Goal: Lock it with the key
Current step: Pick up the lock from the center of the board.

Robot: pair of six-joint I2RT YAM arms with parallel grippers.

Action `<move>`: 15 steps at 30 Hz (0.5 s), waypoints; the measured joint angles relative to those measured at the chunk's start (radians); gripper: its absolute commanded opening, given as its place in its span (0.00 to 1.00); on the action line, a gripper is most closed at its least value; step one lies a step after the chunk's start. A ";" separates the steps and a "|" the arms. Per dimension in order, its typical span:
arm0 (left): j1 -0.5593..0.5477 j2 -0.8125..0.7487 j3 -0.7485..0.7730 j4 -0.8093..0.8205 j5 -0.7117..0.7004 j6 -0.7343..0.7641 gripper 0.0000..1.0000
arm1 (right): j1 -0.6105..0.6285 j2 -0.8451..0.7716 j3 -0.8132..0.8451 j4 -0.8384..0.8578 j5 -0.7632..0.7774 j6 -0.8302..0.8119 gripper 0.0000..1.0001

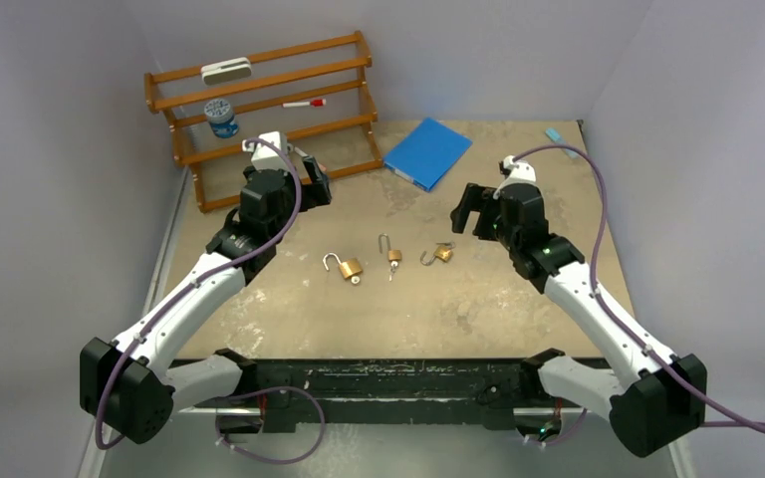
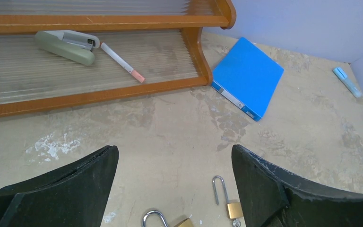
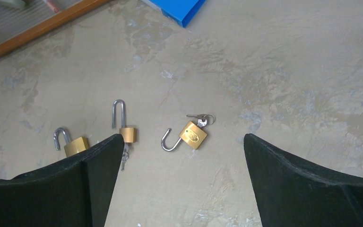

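Three brass padlocks with open shackles lie in a row mid-table: a left one (image 1: 345, 266), a middle one (image 1: 393, 254) and a right one (image 1: 441, 254), each with a key in it. The right wrist view shows the right padlock (image 3: 192, 134) with its key (image 3: 201, 118), the middle one (image 3: 128, 134) and the left one (image 3: 75, 145). The left wrist view shows the middle one (image 2: 233, 207) and the left one's shackle (image 2: 154, 218). My left gripper (image 1: 311, 179) is open and empty, up near the rack. My right gripper (image 1: 470, 211) is open and empty, right of the locks.
A wooden rack (image 1: 259, 110) stands at the back left, holding a stapler (image 2: 66, 45), a marker (image 2: 122, 62) and a blue jar (image 1: 222, 119). A blue binder (image 1: 427, 152) lies at the back centre. A small light-blue item (image 1: 554, 134) lies at the back right.
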 measured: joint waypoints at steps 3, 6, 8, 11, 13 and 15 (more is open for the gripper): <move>0.000 0.000 0.000 -0.002 0.003 0.000 0.90 | 0.000 -0.031 -0.009 -0.006 0.003 -0.011 0.99; 0.000 0.000 0.000 -0.004 0.005 0.000 0.90 | 0.000 -0.027 -0.005 -0.014 0.023 -0.021 0.99; 0.000 0.000 0.000 -0.004 0.008 0.000 0.90 | 0.000 -0.009 -0.003 -0.019 0.026 -0.026 0.99; 0.000 -0.001 0.000 -0.004 0.011 0.000 0.90 | 0.000 0.018 -0.003 -0.018 0.024 -0.036 0.99; 0.000 -0.003 0.000 -0.005 0.011 0.000 0.90 | 0.000 0.031 -0.003 -0.015 0.024 -0.039 0.99; 0.000 -0.009 0.000 -0.009 0.011 0.000 0.90 | 0.000 0.042 -0.002 -0.012 0.020 -0.048 0.99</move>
